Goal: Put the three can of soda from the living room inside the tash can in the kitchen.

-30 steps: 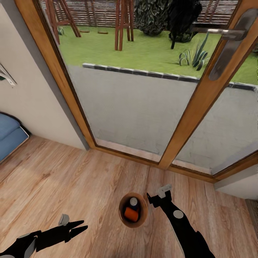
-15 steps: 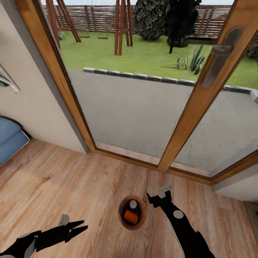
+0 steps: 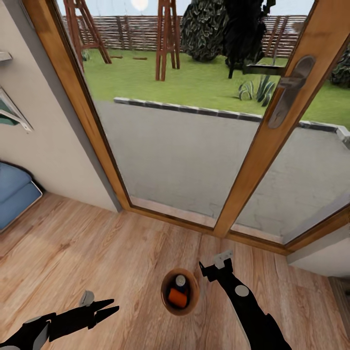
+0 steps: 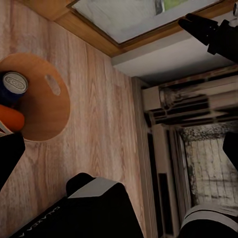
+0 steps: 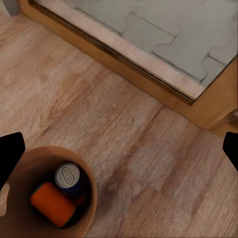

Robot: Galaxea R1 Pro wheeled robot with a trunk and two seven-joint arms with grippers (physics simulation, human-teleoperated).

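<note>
Risk: your right gripper [image 3: 210,268] hangs just beside the tash can [image 3: 192,302] rim; a careless swing could tip it and spill the blue can [image 3: 181,281] and orange can [image 3: 177,297] onto the floor by the glass door [image 3: 194,146]. Right fingers spread, empty. Left gripper [image 3: 111,306] low, well apart; fingers wide open, empty.

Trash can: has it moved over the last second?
No. The trash can stays equally far from the door post; the whole view shifted, so the camera moved.
</note>
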